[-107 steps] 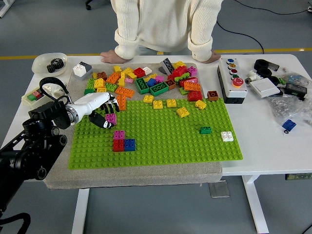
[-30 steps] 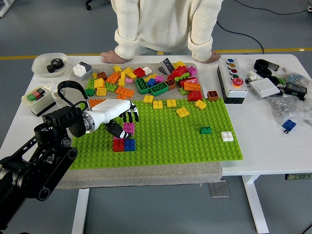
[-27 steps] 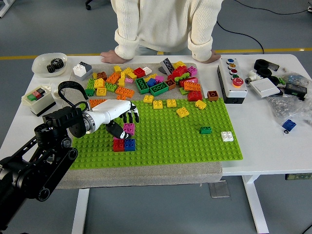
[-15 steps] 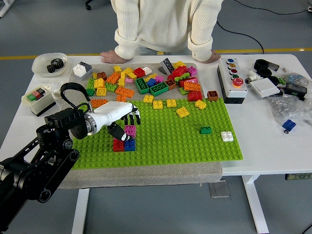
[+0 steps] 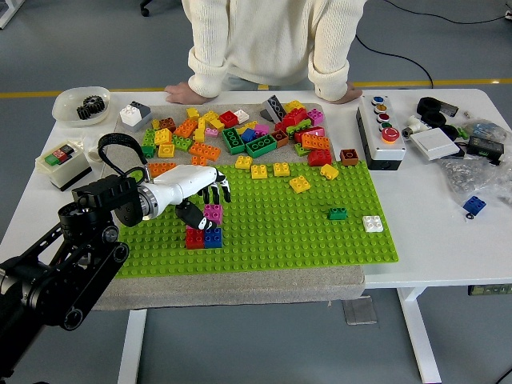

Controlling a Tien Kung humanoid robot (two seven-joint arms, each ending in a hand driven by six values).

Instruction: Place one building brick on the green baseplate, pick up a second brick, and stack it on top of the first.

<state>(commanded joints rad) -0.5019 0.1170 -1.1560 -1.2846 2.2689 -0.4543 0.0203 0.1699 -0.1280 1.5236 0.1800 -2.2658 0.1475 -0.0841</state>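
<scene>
On the left, the left hand (image 5: pixel 196 192) is reaching in over the green baseplate (image 5: pixel 264 224) — fingers closing around a magenta brick (image 5: pixel 213 213), holding it just above the red brick (image 5: pixel 194 238) and blue brick (image 5: pixel 213 237) sitting side by side. Loose bricks (image 5: pixel 240 132) are lying beyond — a person's hands (image 5: pixel 186 90) are resting on the far edge.

Since the earliest picture the left hand (image 5: pixel 194 194) has moved rightward and lower in the frame, from the baseplate's (image 5: pixel 264 224) left edge to just above the red and blue bricks (image 5: pixel 203 238) at lower left. It carried the magenta brick (image 5: pixel 213 212) along. A magenta brick just behind the red one is still there, though the fingers mostly hide it.
</scene>
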